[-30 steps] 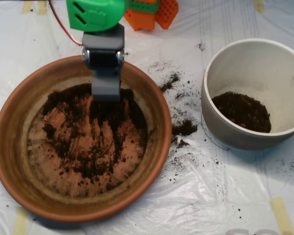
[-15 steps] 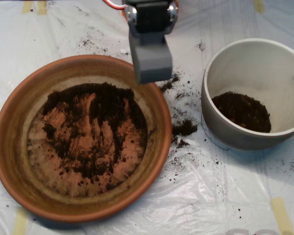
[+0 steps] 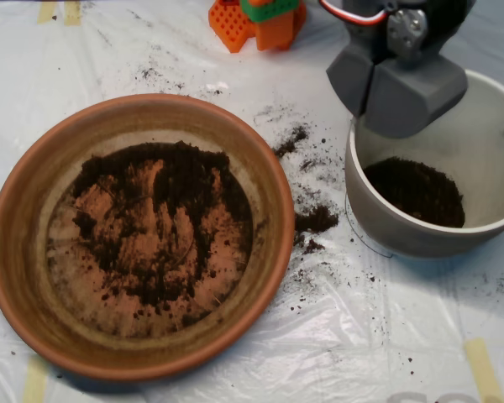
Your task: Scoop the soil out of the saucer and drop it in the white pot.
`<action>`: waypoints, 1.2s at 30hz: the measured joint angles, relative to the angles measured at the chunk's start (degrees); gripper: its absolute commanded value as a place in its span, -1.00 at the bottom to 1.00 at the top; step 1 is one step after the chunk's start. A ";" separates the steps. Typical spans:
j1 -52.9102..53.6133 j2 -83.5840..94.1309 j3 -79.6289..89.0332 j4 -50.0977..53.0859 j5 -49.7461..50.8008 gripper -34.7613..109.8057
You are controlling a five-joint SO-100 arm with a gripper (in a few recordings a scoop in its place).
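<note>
Hand (image 3: 396, 88) now shifted from saucer (image 3: 34, 210) to white pot (image 3: 403, 227) rim, seemingly closed, contents hidden.

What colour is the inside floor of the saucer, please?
Orange-brown terracotta, streaked with dark soil; saucer, overhead view.

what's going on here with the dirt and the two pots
A robot arm is moving soil from the terracotta saucer to the white pot. Its grey gripper is over the pot's upper left rim. The pot already holds a dark heap of soil, a thin layer remains in the saucer, and crumbs lie on the plastic sheet between them.
</note>
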 measured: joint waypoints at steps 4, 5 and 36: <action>-3.87 0.00 0.00 -0.44 -1.23 -0.24; -4.39 0.00 0.00 -0.44 -1.23 -0.02; 11.07 9.67 5.36 -2.64 6.94 0.15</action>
